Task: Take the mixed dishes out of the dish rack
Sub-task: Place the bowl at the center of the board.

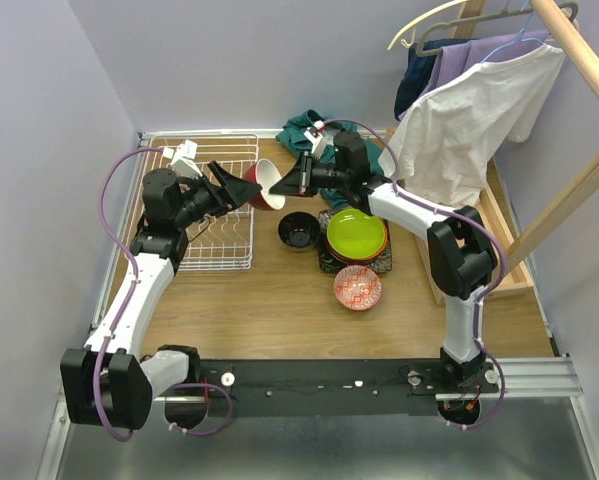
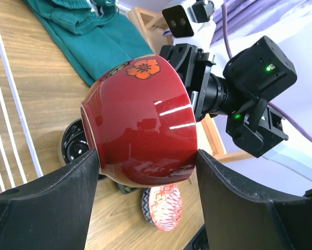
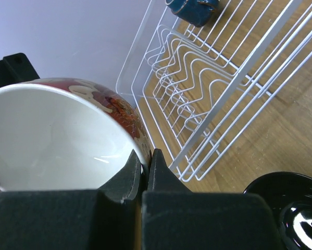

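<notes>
Red cup in mid-air, tipped on side, mouth toward right arm. Sits at 3 o'clock of dish rack, above worktop.

Left gripper: jaws wide, clamped across cup's belly.

Right gripper: jaws together on rim, one finger inside, one outside.

Handling, judged:
- glazed ceramic, so stiff, slick, some weight
- chips or shatters if dropped
- belly hold on curved gloss may slide
- rim pinch narrower but surer

Likely set-down by black bowl, 5 o'clock of cup.
</notes>
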